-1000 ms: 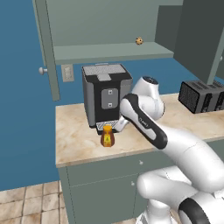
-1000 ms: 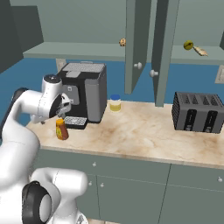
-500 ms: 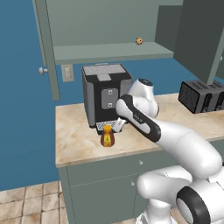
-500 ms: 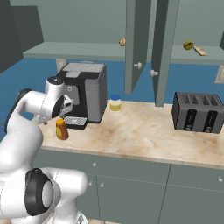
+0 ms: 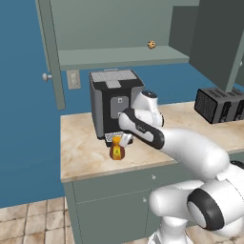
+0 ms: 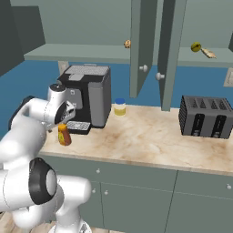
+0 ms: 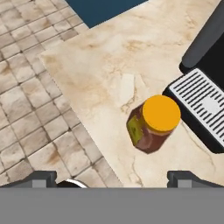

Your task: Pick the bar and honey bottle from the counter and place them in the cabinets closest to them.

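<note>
We see a long beige marbled counter (image 5: 86, 143) on grey-green cupboards, with open wall cabinets (image 5: 119, 55) above it. On the counter stands a black coffee machine (image 5: 114, 102), and farther along, a dark toaster (image 6: 202, 116). Our white arm reaches across the counter's front. Over the last second it has swung forward and lowered its hand, so the gripper (image 5: 125, 138) now hangs just above and beside the honey bottle (image 5: 116, 150); we judge this the approach for the first pick, with nothing lifted yet. The bottle stands upright on the counter near its front edge, just in front of the coffee machine's slotted drip tray (image 7: 205, 103). Looking down from the hand, the bottle's yellow cap (image 7: 161, 113) sits ahead of the gripper and toward its right fingertip (image 7: 192, 178), not yet between the two tips. The jaws stand fully apart and hold nothing. A small round thing (image 5: 151, 45) rests on the cabinet shelf.
</note>
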